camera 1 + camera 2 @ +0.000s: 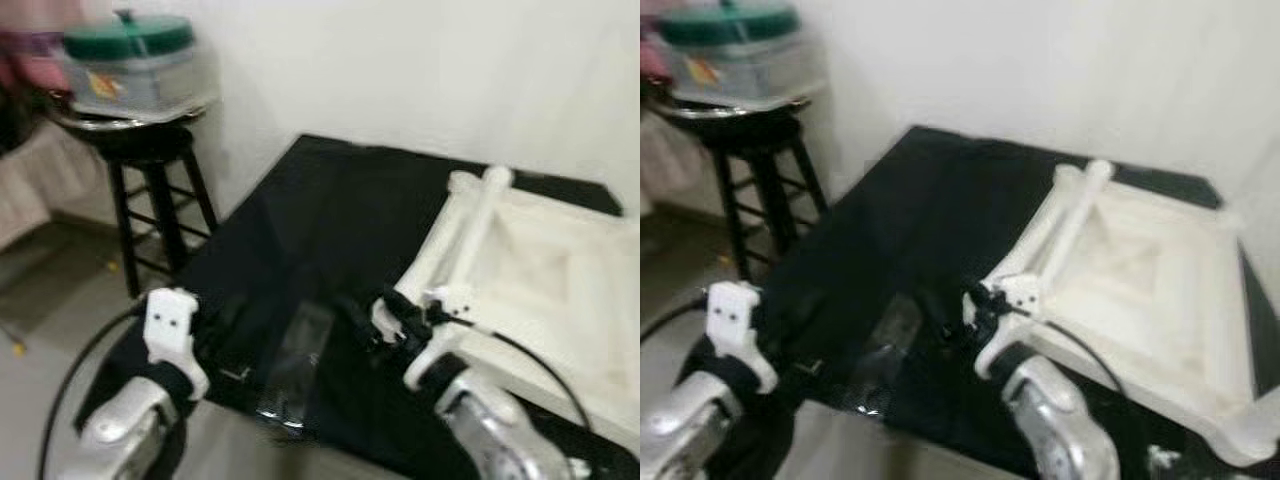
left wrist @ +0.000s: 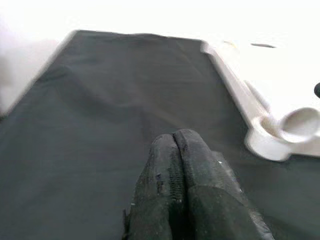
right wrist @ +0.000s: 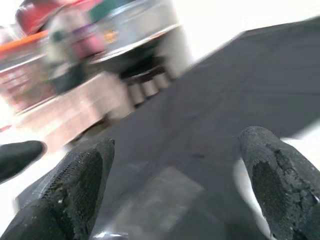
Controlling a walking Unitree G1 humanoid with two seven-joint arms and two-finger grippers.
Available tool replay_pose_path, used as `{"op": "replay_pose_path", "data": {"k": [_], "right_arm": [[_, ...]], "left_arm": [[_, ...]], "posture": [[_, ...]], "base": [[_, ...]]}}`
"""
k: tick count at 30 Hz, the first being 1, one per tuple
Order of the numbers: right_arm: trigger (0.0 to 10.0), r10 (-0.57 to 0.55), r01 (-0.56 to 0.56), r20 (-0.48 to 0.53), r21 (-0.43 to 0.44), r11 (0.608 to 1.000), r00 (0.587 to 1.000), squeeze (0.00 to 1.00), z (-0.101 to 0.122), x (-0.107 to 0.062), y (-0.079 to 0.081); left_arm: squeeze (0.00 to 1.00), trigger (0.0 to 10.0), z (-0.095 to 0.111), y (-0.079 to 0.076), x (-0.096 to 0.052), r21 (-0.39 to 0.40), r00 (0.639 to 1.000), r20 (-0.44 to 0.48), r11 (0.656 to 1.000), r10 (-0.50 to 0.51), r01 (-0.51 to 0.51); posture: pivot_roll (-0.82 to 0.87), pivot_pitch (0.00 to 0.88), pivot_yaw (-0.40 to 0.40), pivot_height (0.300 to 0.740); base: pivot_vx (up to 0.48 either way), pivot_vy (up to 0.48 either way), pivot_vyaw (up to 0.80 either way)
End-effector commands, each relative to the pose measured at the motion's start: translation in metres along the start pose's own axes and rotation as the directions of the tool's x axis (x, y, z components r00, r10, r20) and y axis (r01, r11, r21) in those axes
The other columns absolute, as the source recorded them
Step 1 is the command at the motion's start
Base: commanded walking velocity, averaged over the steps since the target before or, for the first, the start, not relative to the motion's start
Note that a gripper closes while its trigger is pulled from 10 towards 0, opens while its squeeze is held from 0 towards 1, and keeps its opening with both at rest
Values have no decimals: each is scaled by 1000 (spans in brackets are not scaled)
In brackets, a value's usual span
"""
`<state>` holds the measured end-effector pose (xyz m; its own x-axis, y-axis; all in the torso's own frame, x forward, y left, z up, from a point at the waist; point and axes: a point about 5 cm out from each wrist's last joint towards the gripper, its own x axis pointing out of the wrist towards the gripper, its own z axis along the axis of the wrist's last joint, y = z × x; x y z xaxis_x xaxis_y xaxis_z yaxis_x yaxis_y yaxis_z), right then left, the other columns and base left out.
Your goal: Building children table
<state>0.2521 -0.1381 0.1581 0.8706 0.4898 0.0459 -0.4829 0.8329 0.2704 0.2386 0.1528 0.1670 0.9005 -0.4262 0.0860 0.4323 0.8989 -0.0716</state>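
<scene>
Two grippers hover over the black mat (image 1: 300, 220): left gripper (image 2: 175, 142) pressed together, right gripper (image 3: 175, 165) spread wide beside the upside-down white table (image 1: 1140, 270), probably lining up on its leg (image 1: 1080, 215).

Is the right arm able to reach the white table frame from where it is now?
Probably yes. The right claw is open and sits right at the near corner of the white table frame on the black mat, with nothing between them.

Bare black mat (image 1: 300, 220) open ahead, white table frame (image 1: 540, 270) blocking the right, stool (image 1: 150, 190) far left
</scene>
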Motion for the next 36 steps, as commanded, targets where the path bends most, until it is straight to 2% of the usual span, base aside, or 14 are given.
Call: {"op": "replay_pose_path", "data": {"k": [1,17,24,26,27,28,31,32,33,34,35,36], "right_arm": [[10000,0,0,0,2,1000,1000,0,0,0,0],[10000,4,-4,1,9,1000,1000,0,-3,-1,0],[10000,5,-5,3,15,1000,1000,0,-5,1,1],[10000,5,-5,6,17,1000,1000,0,-6,1,2],[10000,5,-5,6,17,1000,1000,0,-6,1,2],[10000,4,-4,6,18,1000,1000,0,-6,1,2],[10000,4,-4,10,22,1000,1000,0,-6,2,3],[10000,5,-6,18,28,1000,1000,0,-6,2,3],[10000,5,-6,18,28,1000,1000,0,-6,2,3],[10000,6,-7,25,33,999,1000,0,-6,2,3],[10000,5,-6,30,42,999,1000,0,-5,2,3],[10000,5,-6,30,42,999,1000,0,-5,2,3]], "left_arm": [[0,10000,-4,0,-3,-7,1000,-18,1000,3,-3],[0,10000,-5,0,-5,-9,1000,-24,1000,-18,18],[0,10000,1,1,-4,56,999,-13,997,-53,54],[0,10000,8,3,-1,128,997,-5,989,-71,71],[0,10000,8,3,-1,128,997,-5,989,-71,71],[0,10000,11,4,1,164,997,-3,983,-80,80],[0,10000,30,9,12,295,994,31,951,-106,92],[0,10000,37,12,16,355,993,39,931,-109,89],[0,10000,37,12,16,355,993,39,931,-109,89],[0,10000,41,13,19,391,993,43,916,-111,85],[0,10000,44,14,22,460,992,28,883,-123,96],[0,10000,44,14,22,460,992,28,883,-123,96]], "posture": [[-98,59,-9,740],[-86,41,-4,740],[-68,24,-1,740],[-69,18,4,740],[-69,18,4,740],[-68,16,4,740],[-68,10,10,740],[-72,6,14,740],[-72,6,14,740],[-72,6,15,740],[-76,3,18,740],[-76,3,18,740]], "base": [[0,0,-800],[0,0,-800],[0,0,-800],[0,0,-800],[0,0,-800],[0,0,-800],[0,0,-800],[0,0,-800],[0,0,-800],[0,0,-800],[0,0,-438],[0,0,-438]]}}
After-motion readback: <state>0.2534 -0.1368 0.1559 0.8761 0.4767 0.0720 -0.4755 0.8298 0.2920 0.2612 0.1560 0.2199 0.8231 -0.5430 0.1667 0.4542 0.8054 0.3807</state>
